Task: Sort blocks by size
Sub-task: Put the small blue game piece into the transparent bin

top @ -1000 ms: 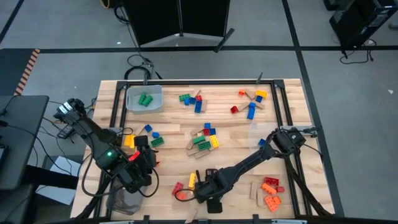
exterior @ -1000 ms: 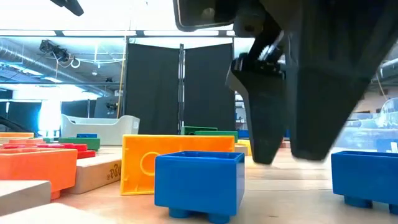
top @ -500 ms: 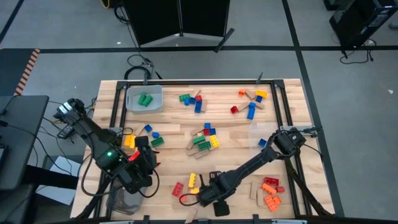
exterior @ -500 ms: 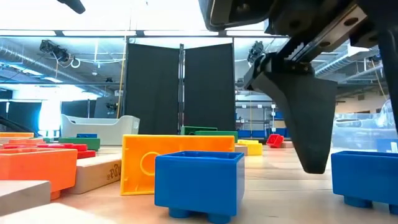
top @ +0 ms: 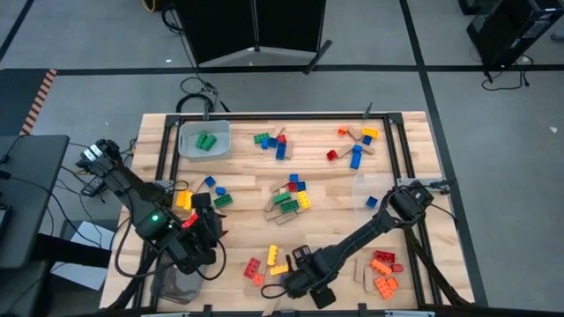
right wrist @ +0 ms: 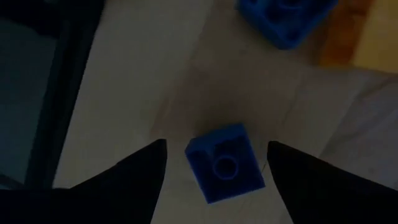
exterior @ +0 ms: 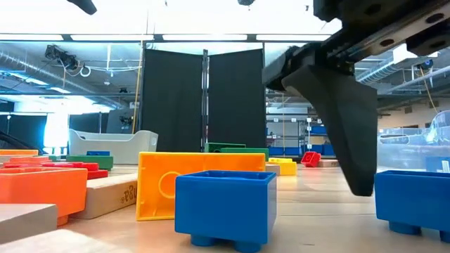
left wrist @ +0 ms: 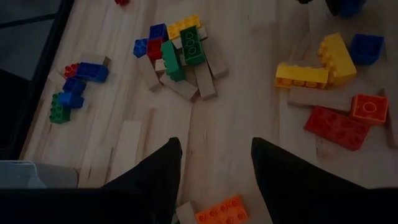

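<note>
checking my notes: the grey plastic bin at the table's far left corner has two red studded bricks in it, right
Not quite. The bricks in the grey plastic bin at the table's far left corner are two green studded bricks, not red; the high view shows this.

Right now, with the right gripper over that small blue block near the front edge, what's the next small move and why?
Probably lower the right gripper straight down and then close. In its wrist view the small blue block sits between the open fingers, roughly centred, lying on the table and not yet held.
</note>
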`<state>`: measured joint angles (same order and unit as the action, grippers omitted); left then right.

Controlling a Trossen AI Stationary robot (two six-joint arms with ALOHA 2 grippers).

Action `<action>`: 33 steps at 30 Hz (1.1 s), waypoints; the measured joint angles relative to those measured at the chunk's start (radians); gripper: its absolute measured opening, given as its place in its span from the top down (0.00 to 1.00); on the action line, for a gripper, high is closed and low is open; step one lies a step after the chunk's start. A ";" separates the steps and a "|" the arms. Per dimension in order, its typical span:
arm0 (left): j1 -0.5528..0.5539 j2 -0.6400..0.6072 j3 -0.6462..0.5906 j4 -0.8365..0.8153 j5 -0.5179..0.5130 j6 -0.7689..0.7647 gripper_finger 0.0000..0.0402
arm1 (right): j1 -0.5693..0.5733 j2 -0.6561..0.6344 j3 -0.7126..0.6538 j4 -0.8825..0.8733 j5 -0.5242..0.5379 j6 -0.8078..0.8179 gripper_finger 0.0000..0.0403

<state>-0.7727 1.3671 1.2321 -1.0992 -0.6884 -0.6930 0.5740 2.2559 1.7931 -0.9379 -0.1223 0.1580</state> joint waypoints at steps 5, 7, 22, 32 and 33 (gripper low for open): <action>0.000 0.000 0.000 0.007 0.000 0.000 0.50 | 0.002 0.000 0.000 0.001 -0.001 -0.119 0.31; 0.000 0.000 0.000 0.007 0.000 0.000 0.50 | 0.002 0.000 0.000 0.002 0.004 -0.168 0.32; 0.000 0.000 0.000 0.009 0.000 0.000 0.50 | 0.023 -0.004 -0.073 0.062 0.037 -0.266 0.49; 0.000 0.000 0.000 0.009 -0.020 0.000 0.50 | 0.017 -0.005 -0.079 0.079 0.087 -0.119 0.62; 0.000 0.000 0.000 0.010 -0.021 0.000 0.50 | 0.014 -0.007 -0.078 0.076 0.092 -0.082 0.62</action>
<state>-0.7725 1.3672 1.2320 -1.0896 -0.7094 -0.6930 0.5882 2.2493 1.7149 -0.8621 -0.0306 0.0755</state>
